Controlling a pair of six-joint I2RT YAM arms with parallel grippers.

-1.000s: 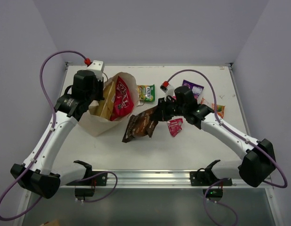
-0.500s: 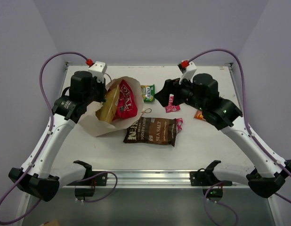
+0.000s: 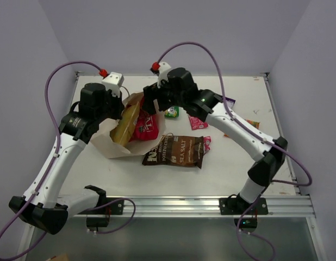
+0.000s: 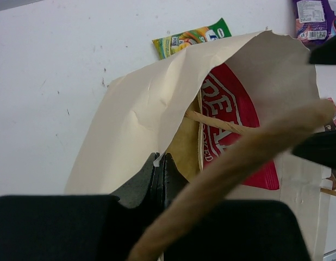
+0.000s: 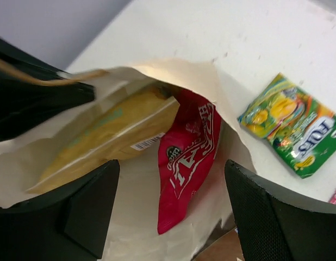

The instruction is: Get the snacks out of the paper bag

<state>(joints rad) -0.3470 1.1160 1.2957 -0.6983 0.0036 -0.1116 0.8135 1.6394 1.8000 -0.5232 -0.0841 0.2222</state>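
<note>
The cream paper bag (image 3: 109, 144) lies on its side, mouth facing back right. My left gripper (image 4: 160, 163) is shut on its rim (image 4: 130, 125), and the brown string handle (image 4: 238, 163) crosses in front of the camera. Inside lie a red-pink bag (image 3: 145, 126) and a tan-yellow bag (image 3: 124, 125). My right gripper (image 3: 151, 101) hangs open over the mouth, its jaws either side of the red-pink bag (image 5: 192, 152) without touching it, with the tan-yellow bag (image 5: 108, 136) to its left. The dark brown chip bag (image 3: 176, 151) lies flat on the table.
A green packet (image 3: 171, 112) lies just behind the bag's mouth and shows in the right wrist view as the green packet (image 5: 293, 130). A pink packet (image 3: 198, 123), an orange packet (image 3: 254, 124) and a purple packet (image 4: 315, 16) lie further right.
The right gripper let go of the dark brown chip bag, which now lies flat. It opened and swung left across the table to the bag's mouth. The left gripper kept its hold.
</note>
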